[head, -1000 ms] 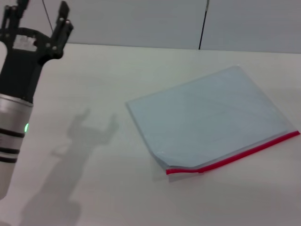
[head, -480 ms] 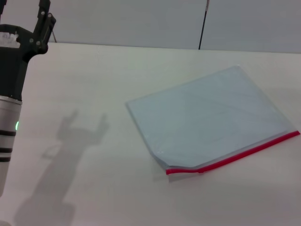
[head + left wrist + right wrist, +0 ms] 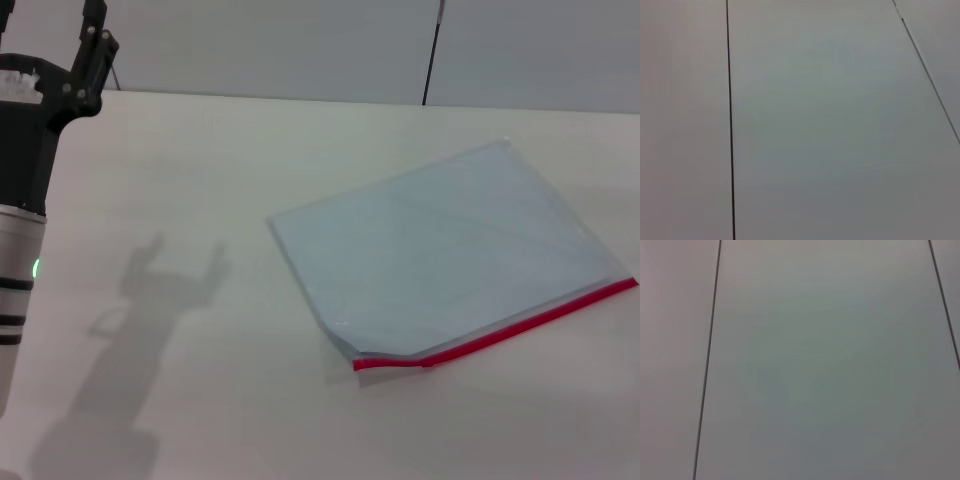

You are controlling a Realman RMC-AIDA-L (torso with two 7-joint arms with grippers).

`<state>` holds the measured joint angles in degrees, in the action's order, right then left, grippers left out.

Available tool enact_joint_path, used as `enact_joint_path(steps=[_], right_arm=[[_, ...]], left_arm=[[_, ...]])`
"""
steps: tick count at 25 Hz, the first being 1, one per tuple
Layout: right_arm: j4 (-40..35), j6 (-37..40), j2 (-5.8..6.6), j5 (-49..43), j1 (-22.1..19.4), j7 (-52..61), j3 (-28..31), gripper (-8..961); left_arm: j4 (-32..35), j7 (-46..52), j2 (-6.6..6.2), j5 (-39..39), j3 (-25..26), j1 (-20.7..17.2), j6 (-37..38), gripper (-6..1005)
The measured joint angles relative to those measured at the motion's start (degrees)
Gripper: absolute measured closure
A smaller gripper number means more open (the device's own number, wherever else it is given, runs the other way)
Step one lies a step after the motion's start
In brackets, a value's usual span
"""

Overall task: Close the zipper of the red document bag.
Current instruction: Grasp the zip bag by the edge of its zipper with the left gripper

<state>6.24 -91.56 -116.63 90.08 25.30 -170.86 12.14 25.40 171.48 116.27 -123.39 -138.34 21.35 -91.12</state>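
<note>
The red document bag [image 3: 450, 250] lies flat on the table right of centre, a pale blue-grey translucent pouch. Its zipper [image 3: 520, 325] is a red strip along the near edge, running from the near corner up to the right. A small bump that may be the slider [image 3: 427, 362] sits near the strip's left end. At the far left my left gripper [image 3: 50, 20] is raised well away from the bag, open and holding nothing, pointing upward. My right gripper is out of view.
The white table [image 3: 220, 400] stretches around the bag, with the left arm's shadow [image 3: 150, 300] on it. A thin dark seam runs down the wall behind the table. Both wrist views show only grey wall panels [image 3: 840, 125] with dark seams.
My left arm has moved left and slightly up, away from the bag, then come almost to rest. The bag has not moved.
</note>
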Motion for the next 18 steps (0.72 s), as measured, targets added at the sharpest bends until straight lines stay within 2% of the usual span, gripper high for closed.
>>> enact_joint_path(steps=[14, 16, 18], right_arm=[[0.0, 0.1, 0.0, 0.0, 0.0, 0.0, 0.3, 60], [0.0, 0.1, 0.0, 0.0, -0.1, 0.0, 0.3, 60], [0.0, 0.1, 0.0, 0.0, -0.2, 0.0, 0.3, 60]], left_arm=[[-0.1, 0.0, 0.0, 0.0, 0.0, -0.1, -0.2, 293], [0.6, 0.0, -0.12, 0.0, -0.8, -0.2, 0.5, 294], [2.9, 0.1, -0.81, 0.0, -2.2, -0.2, 3.0, 296]])
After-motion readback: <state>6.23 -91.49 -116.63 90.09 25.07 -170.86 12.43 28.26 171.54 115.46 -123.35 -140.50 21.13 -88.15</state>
